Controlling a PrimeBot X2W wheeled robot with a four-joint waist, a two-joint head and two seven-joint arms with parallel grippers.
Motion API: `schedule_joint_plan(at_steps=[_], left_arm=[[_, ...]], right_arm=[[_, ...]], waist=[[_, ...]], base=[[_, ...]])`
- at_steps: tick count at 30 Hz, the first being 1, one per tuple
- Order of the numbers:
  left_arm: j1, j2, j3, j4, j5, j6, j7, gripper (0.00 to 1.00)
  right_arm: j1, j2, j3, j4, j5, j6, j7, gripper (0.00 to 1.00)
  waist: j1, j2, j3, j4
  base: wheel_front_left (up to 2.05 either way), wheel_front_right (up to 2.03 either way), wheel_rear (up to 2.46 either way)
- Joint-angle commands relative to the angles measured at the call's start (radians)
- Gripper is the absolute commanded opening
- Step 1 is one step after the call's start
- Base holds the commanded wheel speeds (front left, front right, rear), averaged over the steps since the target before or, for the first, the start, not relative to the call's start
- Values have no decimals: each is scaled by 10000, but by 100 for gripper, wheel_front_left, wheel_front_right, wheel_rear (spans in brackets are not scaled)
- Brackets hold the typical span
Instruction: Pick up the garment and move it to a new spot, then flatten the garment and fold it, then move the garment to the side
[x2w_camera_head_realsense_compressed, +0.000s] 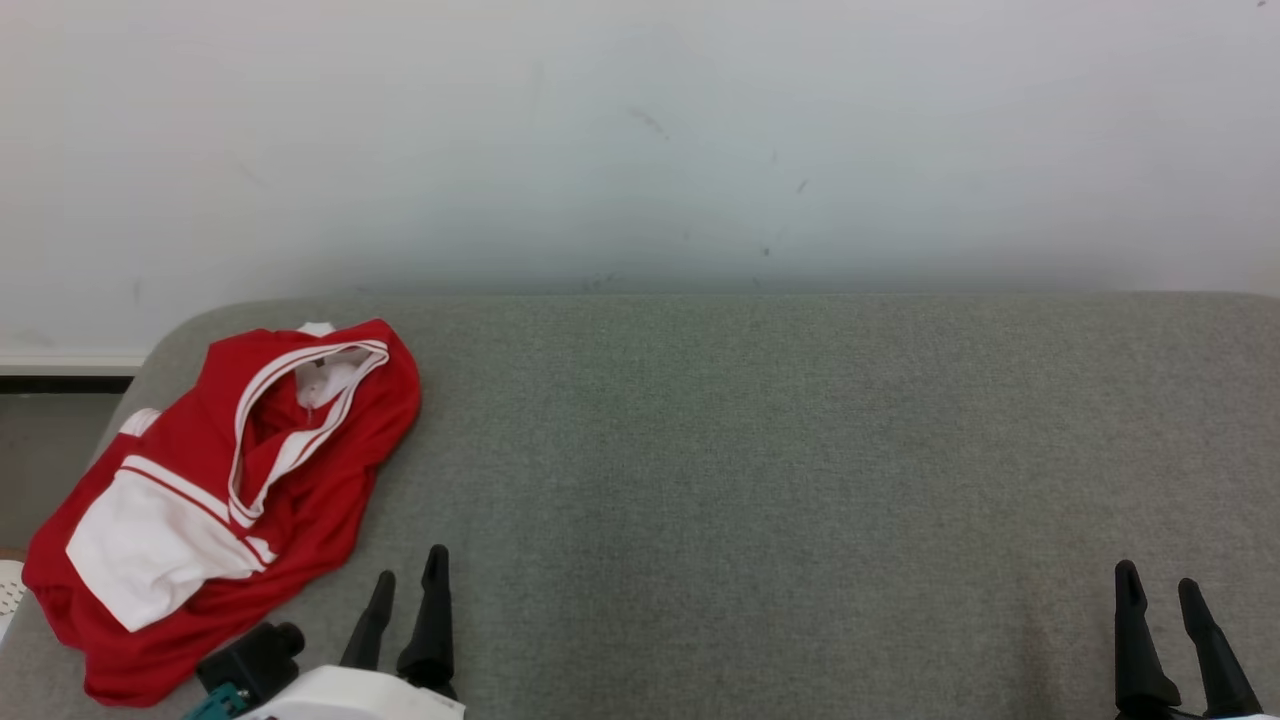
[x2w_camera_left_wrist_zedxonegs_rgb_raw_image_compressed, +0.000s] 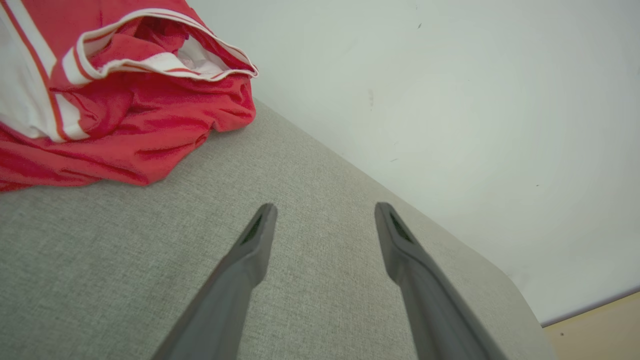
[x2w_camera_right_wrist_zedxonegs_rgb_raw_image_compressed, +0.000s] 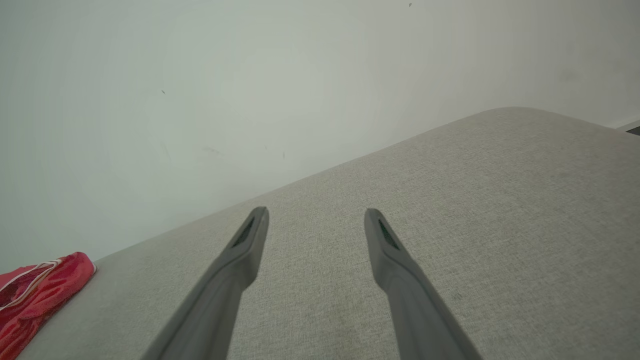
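The garment (x2w_camera_head_realsense_compressed: 230, 490) is a red piece with white panels and white-striped trim, lying crumpled at the left end of the grey fabric surface (x2w_camera_head_realsense_compressed: 780, 480). In the head view my left gripper (x2w_camera_head_realsense_compressed: 410, 565) stands open at the lower left, just right of the garment's near edge and not touching it. The left wrist view has the garment (x2w_camera_left_wrist_zedxonegs_rgb_raw_image_compressed: 125, 95) at the upper left, beyond the open left gripper (x2w_camera_left_wrist_zedxonegs_rgb_raw_image_compressed: 322, 210). My right gripper (x2w_camera_head_realsense_compressed: 1155, 575) is open at the lower right, far from the cloth. In the right wrist view the right gripper (x2w_camera_right_wrist_zedxonegs_rgb_raw_image_compressed: 315, 214) is over bare fabric, and the garment (x2w_camera_right_wrist_zedxonegs_rgb_raw_image_compressed: 35, 295) lies at the far left.
A pale wall (x2w_camera_head_realsense_compressed: 640, 140) rises directly behind the grey surface. The surface has rounded corners, and its left end drops to a darker floor (x2w_camera_head_realsense_compressed: 40, 450). A white object (x2w_camera_head_realsense_compressed: 8, 590) peeks in at the left edge of the head view.
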Motion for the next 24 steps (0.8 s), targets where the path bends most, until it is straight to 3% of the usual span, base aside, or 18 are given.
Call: schedule_joint_plan(at_steps=[1,12,24], left_arm=[[-190,78,-13,-35,236,32,-81,100],[-85,100,53,-38,2272,204,-349,100],[237,101,204,-318,3756,417,-608,100]], right_arm=[[8,-102,21,-46,-215,-9,-71,100],[-139,-343,385,181,-1513,-11,-344,100],[-287,-562,602,485,-2579,-12,-604,100]], waist=[[0,-1,-1,7],[0,-1,-45,7],[0,-1,-115,16]], base=[[0,0,0],[0,0,0],[0,0,0]])
